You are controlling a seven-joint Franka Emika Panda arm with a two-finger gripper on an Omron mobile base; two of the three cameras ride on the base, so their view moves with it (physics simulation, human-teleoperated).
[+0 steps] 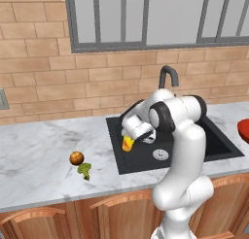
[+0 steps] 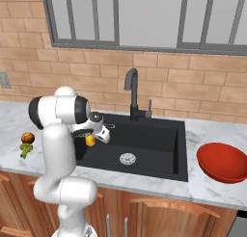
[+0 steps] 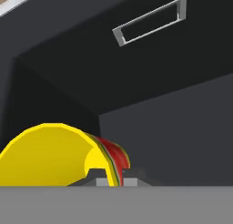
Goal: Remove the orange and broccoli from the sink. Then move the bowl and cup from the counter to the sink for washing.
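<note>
My gripper (image 3: 111, 176) is pinched shut on the rim of the yellow cup (image 1: 127, 144), holding it inside the black sink (image 2: 159, 149), apparently above the floor. The red bowl (image 2: 223, 162) sits on the counter (image 1: 39, 150) right of the sink.

arm (image 1: 182, 150): bent forward | gripper (image 3: 110, 176): closed, apparently gripping

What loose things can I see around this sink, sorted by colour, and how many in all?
Orange-brown: 1, the orange on the counter.
Green: 1, the broccoli beside it.
Yellow: 1, the cup, held by the gripper over the sink.
Red: 1, the bowl on the counter.
Total: 4
</note>
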